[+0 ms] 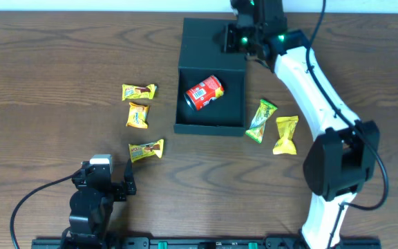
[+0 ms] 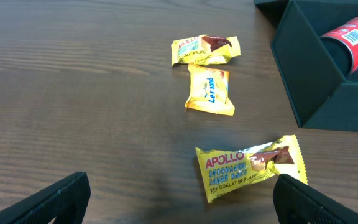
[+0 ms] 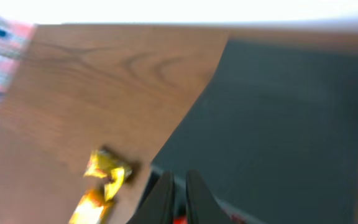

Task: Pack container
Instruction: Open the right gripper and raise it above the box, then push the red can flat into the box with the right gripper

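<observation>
The dark teal container stands open at the table's middle, its flat lid laid back behind it. A red can lies inside. My right gripper hovers over the lid's right side; in the blurred right wrist view its fingers are together above the lid, holding nothing I can see. My left gripper is open and empty at the front left. In the left wrist view its fingers flank an Apollo snack packet, apart from it, with the container at the right.
Three yellow snack packets lie left of the container: two close together and the Apollo one nearer my left gripper. A green packet and a yellow packet lie right of the container.
</observation>
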You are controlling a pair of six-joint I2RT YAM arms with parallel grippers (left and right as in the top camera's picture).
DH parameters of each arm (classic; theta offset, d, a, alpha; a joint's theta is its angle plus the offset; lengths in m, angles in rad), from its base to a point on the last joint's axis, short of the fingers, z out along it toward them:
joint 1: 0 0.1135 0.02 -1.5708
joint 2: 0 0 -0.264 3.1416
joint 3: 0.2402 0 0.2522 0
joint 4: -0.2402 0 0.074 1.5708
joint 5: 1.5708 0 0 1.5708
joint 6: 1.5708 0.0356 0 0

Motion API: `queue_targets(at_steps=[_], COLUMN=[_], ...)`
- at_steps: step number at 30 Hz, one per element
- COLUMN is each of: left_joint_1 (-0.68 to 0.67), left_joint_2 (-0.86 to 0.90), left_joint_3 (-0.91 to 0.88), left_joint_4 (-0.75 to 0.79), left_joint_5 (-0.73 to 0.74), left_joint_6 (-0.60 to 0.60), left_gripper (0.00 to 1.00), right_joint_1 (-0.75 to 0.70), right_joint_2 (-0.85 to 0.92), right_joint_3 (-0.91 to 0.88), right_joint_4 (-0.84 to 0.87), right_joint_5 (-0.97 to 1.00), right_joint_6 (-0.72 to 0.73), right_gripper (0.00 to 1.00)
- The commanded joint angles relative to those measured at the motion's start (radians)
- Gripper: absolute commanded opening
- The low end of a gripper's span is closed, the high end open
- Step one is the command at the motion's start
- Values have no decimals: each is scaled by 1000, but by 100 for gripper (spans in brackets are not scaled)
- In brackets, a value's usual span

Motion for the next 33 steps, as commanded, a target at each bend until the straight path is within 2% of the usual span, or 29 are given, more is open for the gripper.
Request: queue_targets(at_steps=[1,12,33], left_joint_1=[2,2,2], left_joint_2=[-6,-6,-6], left_joint_3=[-15,-15,-15], left_joint_4=[0,0,0], left_joint_5=[-3,-3,-3], left_joint_6=[18,18,18], left_gripper=[95,95,95], right_joint_1=[80,129,132], right_joint_2=[-17,117,260], right_joint_3=[33,23,23], right_joint_4=[-40,-87,-182], right_joint_5=[276,306,330], right_joint_6=[-161,-247,-236], right_gripper=[1,1,1])
